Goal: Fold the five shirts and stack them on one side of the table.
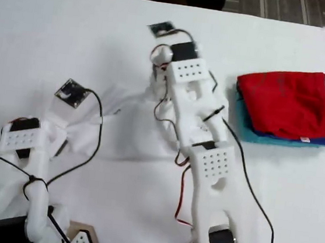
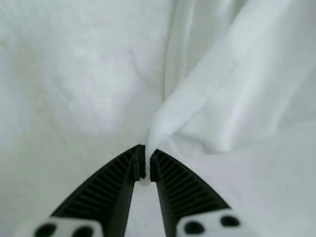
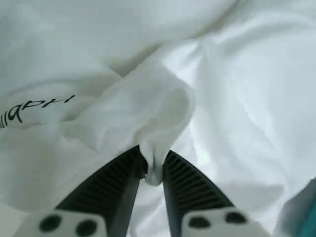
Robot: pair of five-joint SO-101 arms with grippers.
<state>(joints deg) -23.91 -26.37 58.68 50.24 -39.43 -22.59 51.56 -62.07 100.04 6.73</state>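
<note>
Both clenched on thin pinches of white shirt [image 2: 222, 98]: left hand [image 2: 144, 168], right hand [image 3: 154, 170]. It lies slack between them on tabletop [image 1: 56, 27]. We risk slip-out under uneven pull, or dragging it into the folded stack [image 1: 288, 103] beside right hand.

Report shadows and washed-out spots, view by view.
High view: shirt nearly merges with the white table. Left wrist view: soft grey shading along the fold in the left gripper. Right wrist view: darker shadow beside the fold in the right gripper.
</note>
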